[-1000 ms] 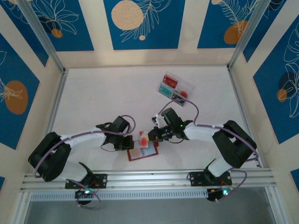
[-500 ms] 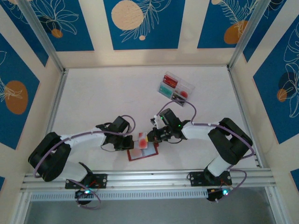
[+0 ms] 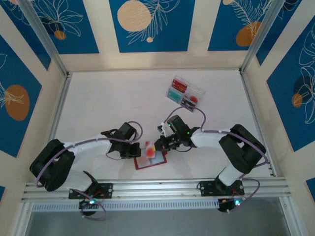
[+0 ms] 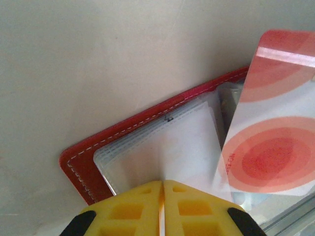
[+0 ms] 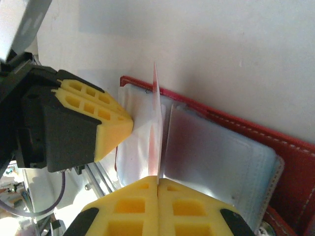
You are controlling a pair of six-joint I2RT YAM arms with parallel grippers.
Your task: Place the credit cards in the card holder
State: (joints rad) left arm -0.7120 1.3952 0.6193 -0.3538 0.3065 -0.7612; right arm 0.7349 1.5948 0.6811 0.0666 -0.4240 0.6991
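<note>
Right gripper (image 5: 157, 184) pinches the red-and-white card (image 4: 268, 132) tilted, face up, long axis pointing front to back over the open wallet (image 4: 81, 164) just beneath; left gripper (image 4: 162, 189), closed, seems to pinch its clear pocket (image 4: 167, 147)

A matt white flat tabletop (image 3: 108, 103) carries 2 things. A small red leather-look folding wallet (image 3: 155, 161) lies open near the table's near edge, pale clear pockets facing up. A clear plastic compartment box (image 3: 184, 93) lies well apart, farther back and right.
</note>
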